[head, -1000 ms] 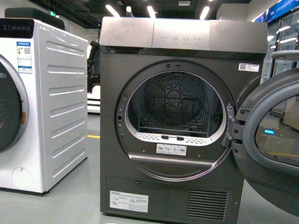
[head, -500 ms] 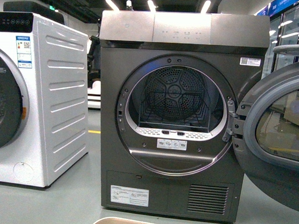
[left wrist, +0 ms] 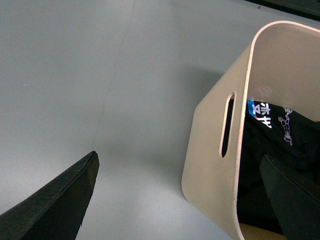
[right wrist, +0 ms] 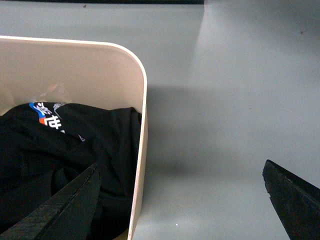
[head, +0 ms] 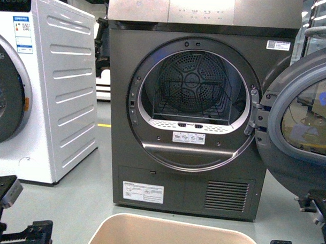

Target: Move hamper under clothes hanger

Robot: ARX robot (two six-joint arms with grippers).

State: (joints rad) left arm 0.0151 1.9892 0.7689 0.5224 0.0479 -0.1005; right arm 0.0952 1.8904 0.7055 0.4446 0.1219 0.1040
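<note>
I find the hamper standing on the grey floor directly in front of the open dryer, with a black garment lying inside it. My left gripper has its fingers spread wide astride the slotted hamper wall, holding nothing. My right gripper is likewise spread across another wall, with one finger above the garment.

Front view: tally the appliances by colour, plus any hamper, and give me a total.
Grey dryer: 1
White machine: 1
Beige hamper: 1
Total: 3
</note>
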